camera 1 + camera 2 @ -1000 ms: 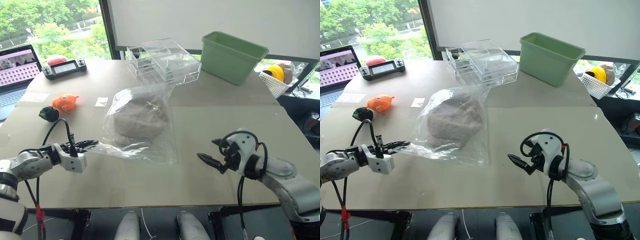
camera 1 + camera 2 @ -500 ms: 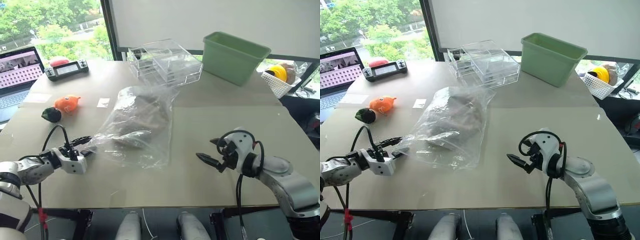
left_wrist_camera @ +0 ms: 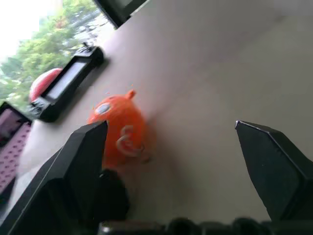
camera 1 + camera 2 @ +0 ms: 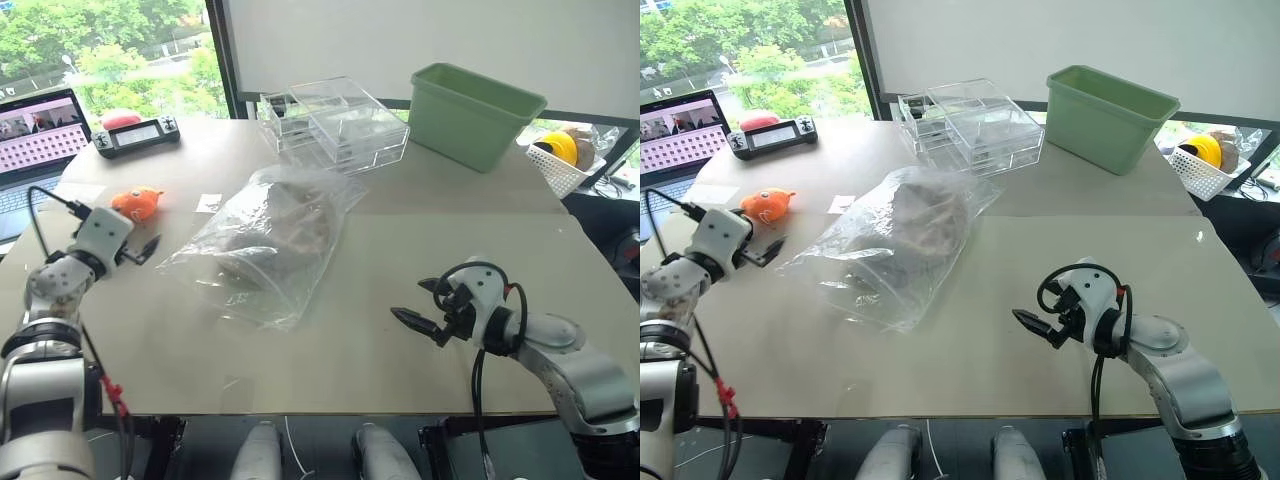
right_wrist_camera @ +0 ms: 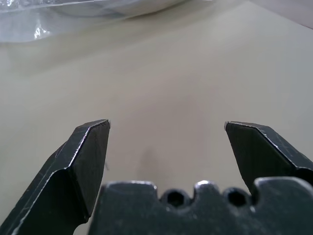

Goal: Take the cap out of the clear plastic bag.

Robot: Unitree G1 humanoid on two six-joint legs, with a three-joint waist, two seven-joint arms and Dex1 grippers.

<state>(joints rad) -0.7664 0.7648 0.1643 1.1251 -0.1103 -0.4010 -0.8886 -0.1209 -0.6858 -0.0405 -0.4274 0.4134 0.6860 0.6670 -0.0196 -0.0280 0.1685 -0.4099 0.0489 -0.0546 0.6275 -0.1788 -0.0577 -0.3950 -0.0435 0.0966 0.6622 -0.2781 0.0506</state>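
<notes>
The clear plastic bag (image 4: 255,255) lies crumpled on the table's middle, its mouth end toward the near left. The beige-grey cap (image 4: 290,215) shows inside it, toward the far end. My left gripper (image 4: 143,250) hovers open to the left of the bag, apart from its near corner and holding nothing. In the left wrist view its fingers (image 3: 88,147) stand wide, facing the orange toy (image 3: 120,129). My right gripper (image 4: 420,320) rests open to the right of the bag, low over bare table. The right wrist view shows the bag's edge (image 5: 73,14) beyond its spread fingertips (image 5: 95,134).
Stacked clear acrylic drawer boxes (image 4: 335,125) and a green bin (image 4: 475,112) stand at the back. The orange toy (image 4: 138,202), a small white card (image 4: 208,203), a handheld console (image 4: 137,135) and a laptop (image 4: 35,125) are at the left. A white basket (image 4: 560,160) sits off the right edge.
My left gripper opened and let go of the bag's near corner, then rose and swung left toward the orange toy. The bag sagged flatter. The right gripper kept still.
</notes>
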